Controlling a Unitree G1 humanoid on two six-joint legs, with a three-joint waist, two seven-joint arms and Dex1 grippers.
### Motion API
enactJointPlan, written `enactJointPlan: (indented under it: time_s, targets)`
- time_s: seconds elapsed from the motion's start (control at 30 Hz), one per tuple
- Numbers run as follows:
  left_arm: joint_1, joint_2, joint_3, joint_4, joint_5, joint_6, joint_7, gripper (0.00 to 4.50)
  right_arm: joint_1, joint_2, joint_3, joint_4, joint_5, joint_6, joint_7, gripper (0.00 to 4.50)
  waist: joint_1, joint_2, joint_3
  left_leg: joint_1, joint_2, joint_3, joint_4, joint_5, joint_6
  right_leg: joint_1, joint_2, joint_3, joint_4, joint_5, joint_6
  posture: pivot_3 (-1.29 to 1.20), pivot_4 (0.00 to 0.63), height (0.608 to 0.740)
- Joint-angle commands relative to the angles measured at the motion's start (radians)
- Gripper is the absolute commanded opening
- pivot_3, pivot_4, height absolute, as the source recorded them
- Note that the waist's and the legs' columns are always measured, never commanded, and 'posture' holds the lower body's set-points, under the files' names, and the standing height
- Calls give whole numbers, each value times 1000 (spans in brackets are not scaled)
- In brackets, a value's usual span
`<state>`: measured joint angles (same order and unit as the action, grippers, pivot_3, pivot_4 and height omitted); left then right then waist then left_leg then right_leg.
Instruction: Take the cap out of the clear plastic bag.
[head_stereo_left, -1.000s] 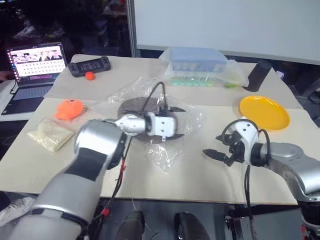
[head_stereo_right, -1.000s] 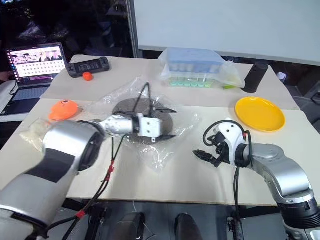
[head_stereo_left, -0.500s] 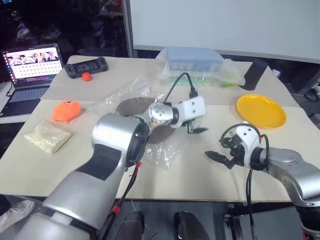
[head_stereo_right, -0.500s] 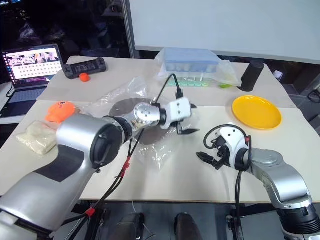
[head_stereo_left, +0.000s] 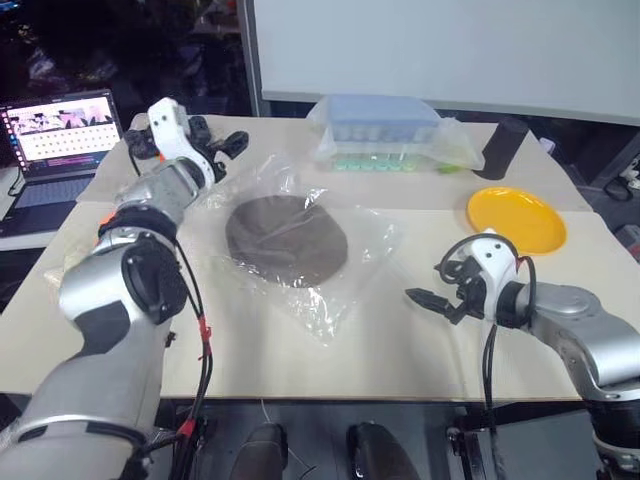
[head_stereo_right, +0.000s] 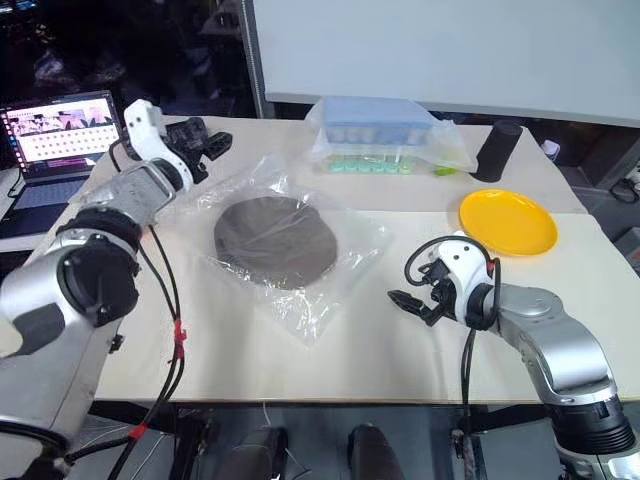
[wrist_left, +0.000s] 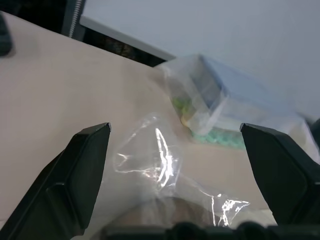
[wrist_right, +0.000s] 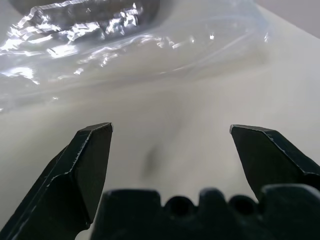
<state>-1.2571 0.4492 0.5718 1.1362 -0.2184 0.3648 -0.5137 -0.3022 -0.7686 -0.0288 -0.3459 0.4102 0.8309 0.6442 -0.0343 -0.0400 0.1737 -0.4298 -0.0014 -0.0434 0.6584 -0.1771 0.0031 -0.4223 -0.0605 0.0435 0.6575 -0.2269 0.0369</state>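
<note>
The dark brown cap (head_stereo_left: 287, 240) lies flat inside the clear plastic bag (head_stereo_left: 345, 268) at the middle of the table. My left gripper (head_stereo_left: 200, 148) is at the far left of the table, off the bag's far-left corner. It is open and holds nothing; its wrist view looks over the bag's edge (wrist_left: 160, 160) with a sliver of the cap (wrist_left: 165, 212) below. My right gripper (head_stereo_left: 430, 285) hovers low to the right of the bag, apart from it and pointing toward it. Its fingers are spread wide and empty, and the bag (wrist_right: 125, 45) lies just ahead of them.
A blue-lidded box (head_stereo_left: 385, 130) wrapped in its own clear bag stands at the back. A black cylinder (head_stereo_left: 505, 150) and a yellow plate (head_stereo_left: 515, 218) are at the right. An open laptop (head_stereo_left: 60, 130) sits at the far left.
My left arm has swung from above the bag's middle out to the table's far left, leaving the cap uncovered. The right gripper has stayed put.
</note>
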Motion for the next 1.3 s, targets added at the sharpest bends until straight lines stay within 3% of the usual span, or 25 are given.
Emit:
enactJointPlan:
  time_s: [0.03, 0.17, 0.33, 0.47, 0.63, 0.8, 1.03, 1.3]
  targets:
    - [188, -53, -11, -436, -97, 146, 56, 4477, -22, 1, -8, -2, -15, -36, 5, 4500, 0, 0, 0, 1, 0, 0, 0, 0, 0, 1, 0, 0, -1, 0, -1, 0, 150, 740]
    - [505, -132, -101, -965, -128, 240, 111, 4477, -18, 2, -7, -3, -19, -42, 10, 4500, -1, 0, 0, 1, 2, -1, 0, 0, 0, 0, -1, 2, 0, 1, -1, 0, 150, 740]
    - [740, -158, -240, -1344, -98, 278, 162, 4477, -14, 8, -7, -9, -19, -39, 10, 4500, 14, 0, 0, 2, 2, -2, 0, 0, 0, 1, 0, 2, 0, 2, -3, 0, 150, 740]
    - [809, -135, -408, -1520, -51, 282, 160, 4477, -13, 15, -2, -12, -20, -35, 6, 4500, 28, 0, 0, 6, 1, 0, 0, 0, 0, 6, 0, 2, -1, 1, -4, 0, 150, 740]
    - [805, 37, -795, -1598, 98, 315, 21, 4477, -11, 25, 2, -14, -24, -31, -3, 4500, 23, 1, -1, 9, 1, 2, 0, 0, 0, 9, 1, 1, -2, -1, -6, 0, 150, 740]
    - [729, 73, -953, -1527, 180, 272, -50, 4477, -2, 29, -8, -29, -21, -21, -13, 4500, 20, 1, -1, 9, 1, 2, 0, 0, 0, 9, 2, 1, -2, -3, -6, 0, 150, 740]
    - [626, -40, -1115, -1428, 191, 265, -157, 4477, 16, 28, -17, -42, -19, -18, -25, 4500, 21, 1, -1, 8, 1, 2, 0, 0, 0, 10, 2, 1, -4, -7, 0, 0, 150, 740]
    - [551, -104, -1208, -1344, 265, 363, -168, 4477, 35, 30, -23, -60, -20, -10, -42, 4500, 19, 1, -1, 8, 1, 1, 0, 0, 0, 10, 2, 1, -4, -8, 1, 0, 150, 740]
